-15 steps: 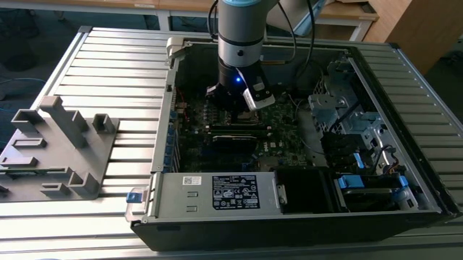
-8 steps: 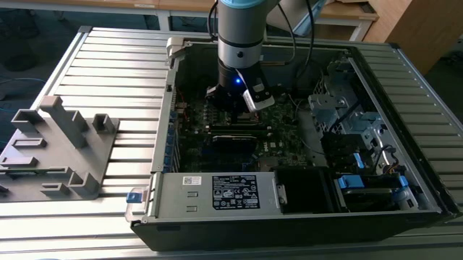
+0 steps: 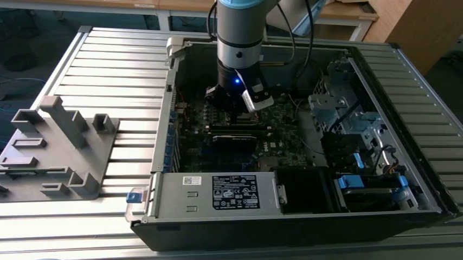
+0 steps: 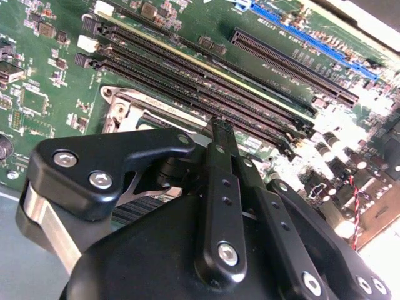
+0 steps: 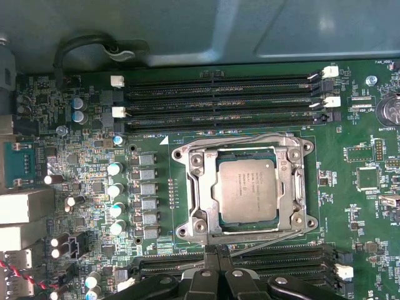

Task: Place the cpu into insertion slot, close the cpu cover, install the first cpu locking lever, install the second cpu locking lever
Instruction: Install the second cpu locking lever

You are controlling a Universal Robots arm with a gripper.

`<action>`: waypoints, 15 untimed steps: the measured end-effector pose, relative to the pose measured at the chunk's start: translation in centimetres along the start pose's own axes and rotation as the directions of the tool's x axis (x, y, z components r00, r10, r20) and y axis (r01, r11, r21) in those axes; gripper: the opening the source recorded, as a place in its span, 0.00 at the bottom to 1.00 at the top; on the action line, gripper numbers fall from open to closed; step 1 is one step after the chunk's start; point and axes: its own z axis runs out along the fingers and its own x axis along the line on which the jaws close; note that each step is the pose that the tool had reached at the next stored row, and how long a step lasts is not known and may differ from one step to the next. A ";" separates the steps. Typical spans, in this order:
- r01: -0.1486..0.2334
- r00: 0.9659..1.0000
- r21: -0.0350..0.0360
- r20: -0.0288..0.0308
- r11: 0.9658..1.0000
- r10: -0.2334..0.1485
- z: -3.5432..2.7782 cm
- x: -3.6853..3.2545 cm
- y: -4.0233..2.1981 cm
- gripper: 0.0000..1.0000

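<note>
Silver-grey cpu (image 5: 245, 190) seated in insertion slot (image 5: 294, 187), cpu cover (image 5: 199, 181) down. Gripper (image 4: 222, 128) beside socket, fingers together, empty.

Exterior view: high, angled down into the open computer case (image 3: 289, 162), mid distance. First wrist view: close, nearly square-on to the motherboard (image 5: 362, 206). Second wrist view: closer, oblique, past the gripper (image 4: 222, 128). Both wrist views share the memory slots (image 5: 219, 94).

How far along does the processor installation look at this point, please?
The cpu sits in the insertion slot with the cpu cover down around it. The gripper hovers at the socket's edge, holding nothing. The wire levers along the frame look down, though whether they are latched is unclear.
</note>
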 end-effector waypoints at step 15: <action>0.000 1.000 0.000 0.000 1.000 0.000 0.37 0.03 0.00 0.11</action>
